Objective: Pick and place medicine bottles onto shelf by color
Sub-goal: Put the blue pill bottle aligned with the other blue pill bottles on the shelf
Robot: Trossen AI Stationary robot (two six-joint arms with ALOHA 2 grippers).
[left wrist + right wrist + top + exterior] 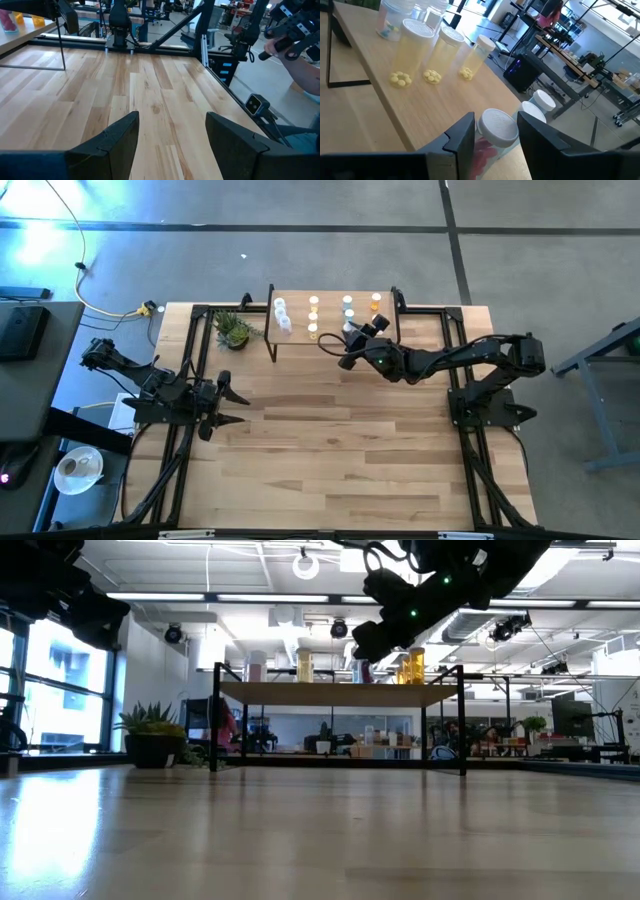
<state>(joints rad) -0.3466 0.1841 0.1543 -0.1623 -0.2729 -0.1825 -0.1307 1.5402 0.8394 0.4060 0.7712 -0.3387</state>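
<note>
The left gripper (236, 406) waits raised near the left edge of the tabletop (330, 470), about halfway along that edge. Its two fingers (117, 137) stand wide apart, and only bare wood shows between them.

Near the far left corner of the tabletop stands a small green plant (232, 330). Just beside it, along the far edge, is the shelf (335, 340), a light wood board on thin black legs.

On the board the medicine bottles stand in short rows. At the left end of the shelf are the clear bottles (282, 315). Next to them come three yellow bottles (435, 57) with white caps, one behind the other, each with yellow pills at the bottom. After these stands a row with white caps (347, 306) and a light blue tint. At the right end of the shelf are the orange bottles (376, 302).

The right gripper (357, 340) reaches from the right side of the tabletop and hangs over the near edge of the shelf, between the yellow row and the orange row. Between its fingers stands a bottle (492, 137) with a white cap, upright on the board. The fingers are narrow and close to the bottle on both sides, but it cannot be told if they press it or are a little free of it.
</note>
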